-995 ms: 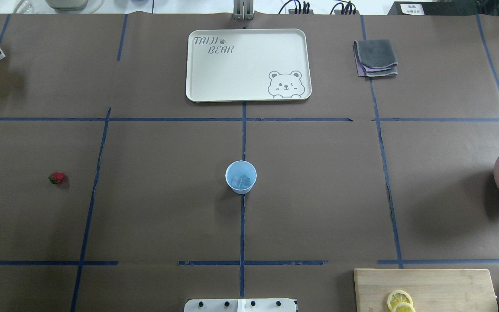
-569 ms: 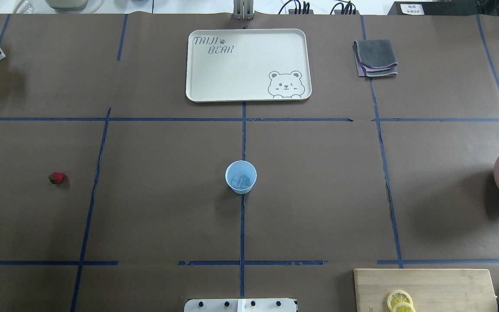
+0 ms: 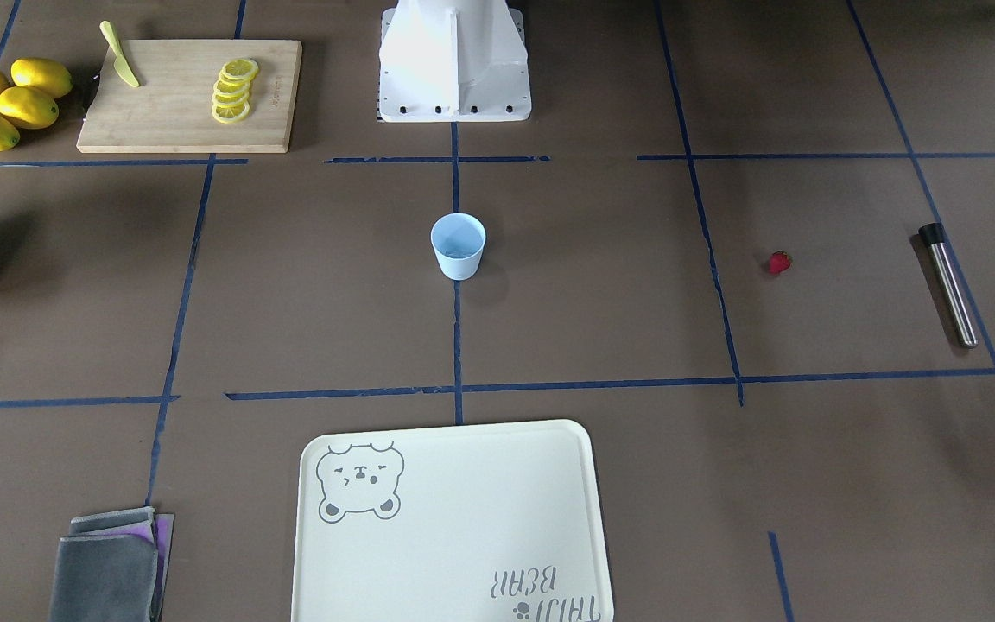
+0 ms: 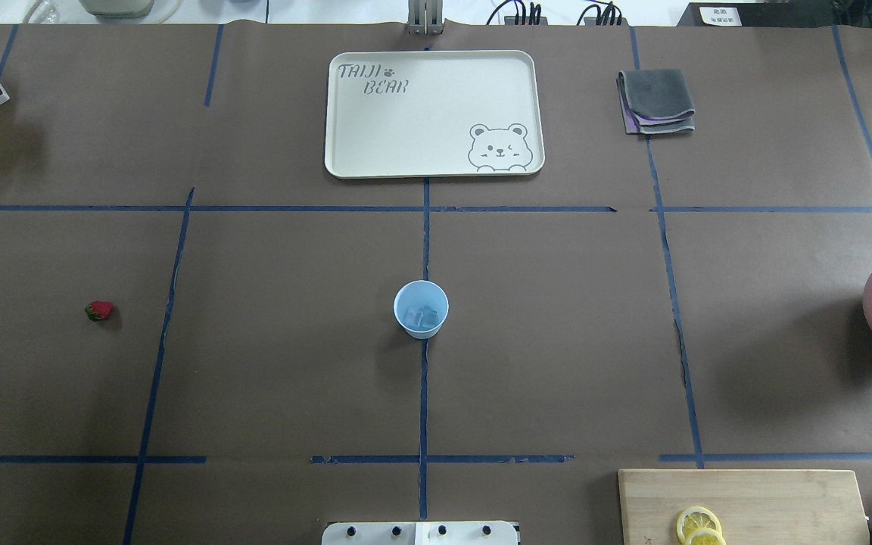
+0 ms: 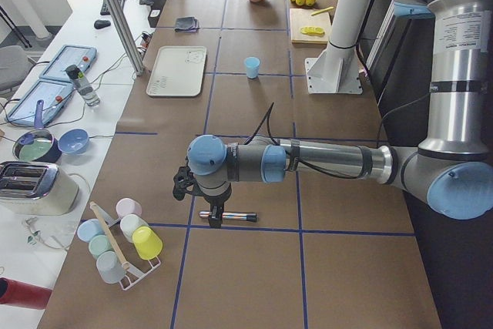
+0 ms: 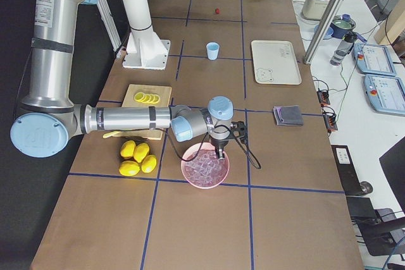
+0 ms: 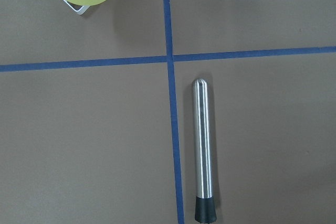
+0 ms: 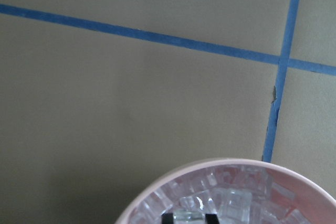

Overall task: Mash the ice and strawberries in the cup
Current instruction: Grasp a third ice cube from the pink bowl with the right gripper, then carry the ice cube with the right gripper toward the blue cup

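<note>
The right gripper (image 8: 189, 219) hangs over the pink bowl (image 8: 236, 162). Its tips are a cube's width apart, and one piece of ice (image 8: 187, 214) seems to sit between them; whether they pinch it I cannot tell. The cup (image 4: 421, 309), with cubes inside, stands on the desk well apart from both grippers. The left gripper (image 5: 216, 219) hovers above a steel rod (image 7: 202, 140), its jaws open. The strawberry (image 4: 100, 310) lies near it, toward the cup.

Tray (image 4: 436, 113), cloth (image 4: 657, 98), cutting board (image 4: 784, 503), lemons (image 3: 27, 106).
</note>
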